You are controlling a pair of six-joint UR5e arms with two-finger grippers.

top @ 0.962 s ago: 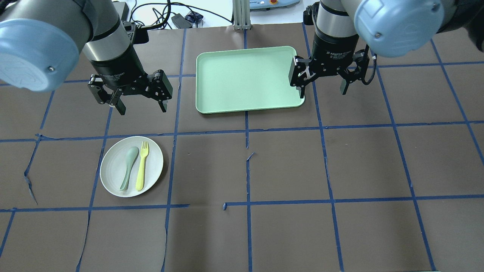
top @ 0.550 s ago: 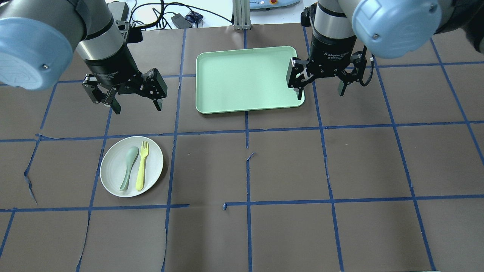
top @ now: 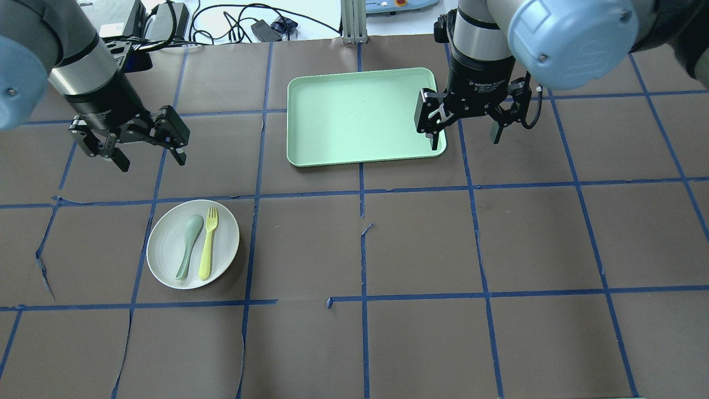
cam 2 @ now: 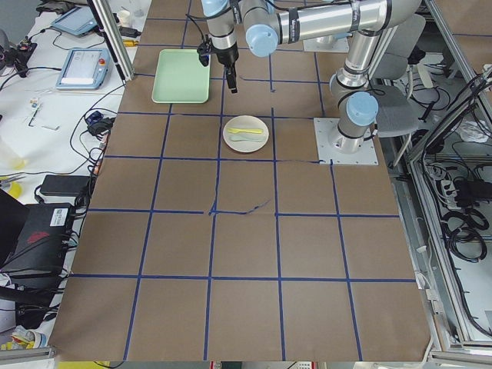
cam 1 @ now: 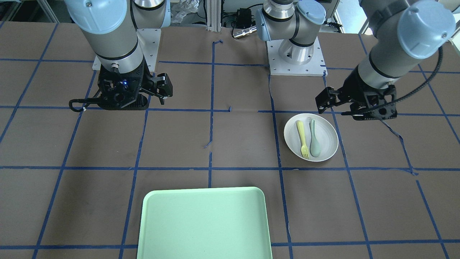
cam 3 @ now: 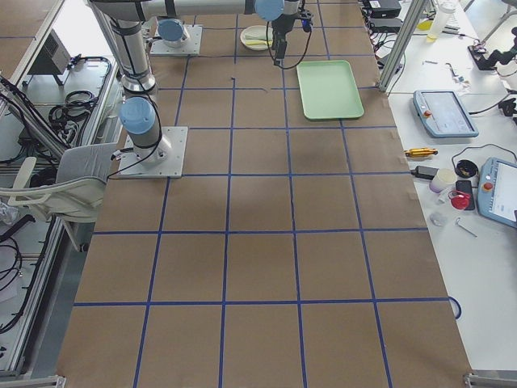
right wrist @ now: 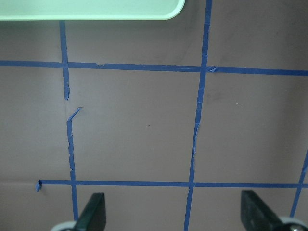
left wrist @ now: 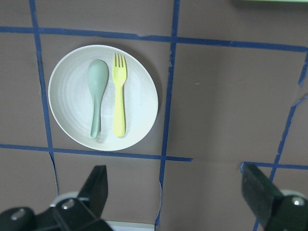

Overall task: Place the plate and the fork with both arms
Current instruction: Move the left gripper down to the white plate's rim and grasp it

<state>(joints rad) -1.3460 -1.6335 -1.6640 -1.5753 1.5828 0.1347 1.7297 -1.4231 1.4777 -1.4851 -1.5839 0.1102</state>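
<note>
The off-white plate (top: 166, 244) lies on the table's left side with the pale yellow fork (top: 208, 244) and a grey-green spoon (top: 188, 246) side by side on it. My left gripper (top: 152, 162) is open and empty, raised above the table behind the plate and a little to its left. The left wrist view shows the plate (left wrist: 139, 101), the fork (left wrist: 119, 96) and the spoon (left wrist: 96, 94) ahead of the open fingers (left wrist: 96, 187). My right gripper (top: 464, 142) is open and empty, by the right edge of the light green tray (top: 360, 113).
The tray also shows in the front-facing view (cam 1: 205, 223) with nothing on it. Brown paper with blue tape lines covers the table (top: 421, 244). Cables and devices lie beyond the far edge (top: 266, 25).
My left gripper has moved to the left, away from the tray, still open. My right gripper has stayed in place over the tray's right edge. Plate, fork and spoon have not moved.
</note>
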